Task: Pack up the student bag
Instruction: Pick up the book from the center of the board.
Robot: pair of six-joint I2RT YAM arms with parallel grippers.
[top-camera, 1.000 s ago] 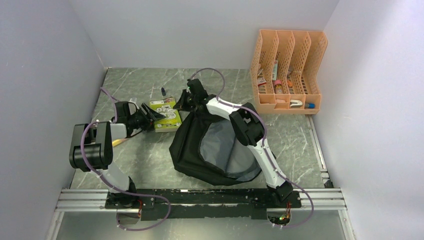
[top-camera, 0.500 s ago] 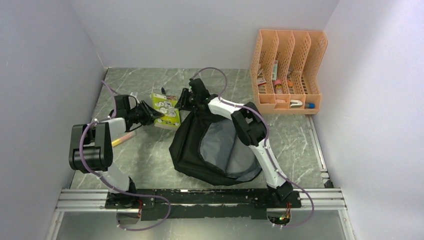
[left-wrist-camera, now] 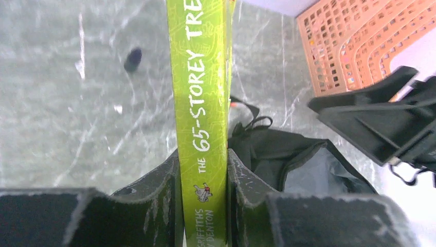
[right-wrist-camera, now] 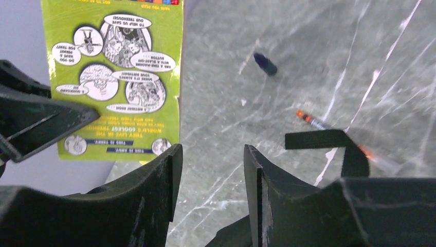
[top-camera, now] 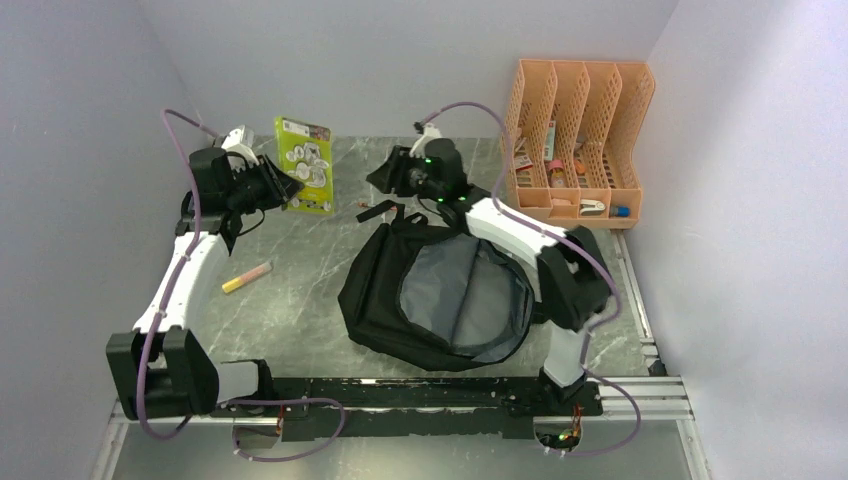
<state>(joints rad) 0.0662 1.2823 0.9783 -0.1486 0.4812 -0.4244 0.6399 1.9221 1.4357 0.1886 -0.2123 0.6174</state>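
Note:
The student bag point(top-camera: 440, 300) lies on the table, black, its mouth gaping to show grey lining; the left wrist view catches its top edge point(left-wrist-camera: 288, 152). My left gripper point(top-camera: 283, 187) is raised at the back left and shut on a lime-green book point(top-camera: 305, 165), held upright in the air. Its spine point(left-wrist-camera: 200, 103) stands clamped between the fingers point(left-wrist-camera: 160, 180), and the back cover point(right-wrist-camera: 115, 77) faces the right wrist camera. My right gripper point(top-camera: 387, 182) hovers above the bag's top end, open with nothing between its jaws point(right-wrist-camera: 212, 154). A black bag strap point(right-wrist-camera: 334, 144) loops beside it.
An orange slotted file organiser point(top-camera: 575, 140) with small items stands at the back right. A pink-and-yellow marker point(top-camera: 247, 277) lies at the left. A dark blue cap point(right-wrist-camera: 265, 63) and an orange pen point(right-wrist-camera: 313, 121) lie behind the bag. Walls close in on three sides.
My left arm closed on the book and lifted it off the table into the air. My right gripper opened, moved away from the book's right edge and rose.

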